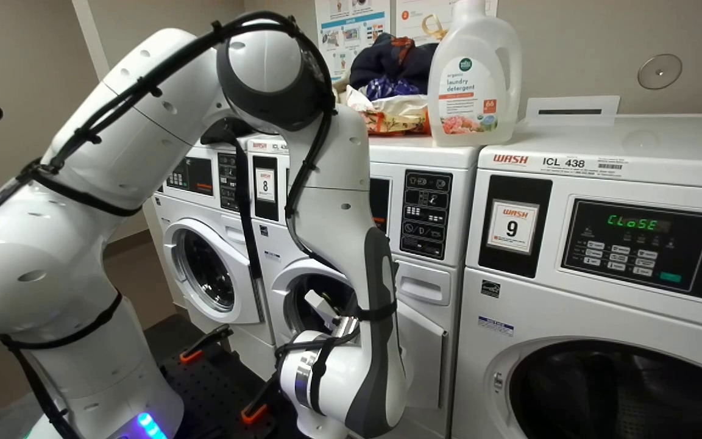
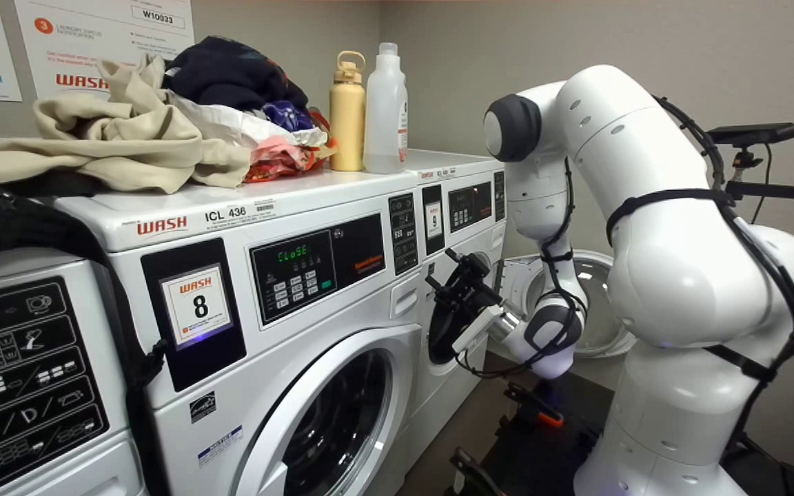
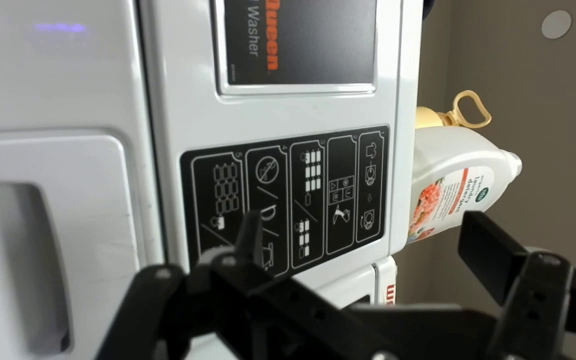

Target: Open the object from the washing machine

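Observation:
The washing machine with the "8" sticker [image 2: 200, 306] is white, with a round glass door [image 2: 335, 420] in an exterior view. The door lies against its front; whether it is latched or slightly ajar I cannot tell. The arm partly hides this washing machine [image 1: 425, 286] in an exterior view. My gripper [image 2: 442, 269] is open and empty, in front of and apart from the panel at its right end. In the wrist view the open fingers [image 3: 368, 245] stand before the black instruction panel [image 3: 288, 200], with the drawer recess [image 3: 18, 265] at the left. The door is outside the wrist view.
The "9" washer [image 1: 509, 317] stands beside it, with its door [image 2: 621, 303] swung open near the arm. A detergent bottle [image 1: 473, 79], a yellow flask [image 2: 347, 117] and clothes [image 2: 135, 138] lie on top. A black strap [image 2: 138, 372] hangs between washers.

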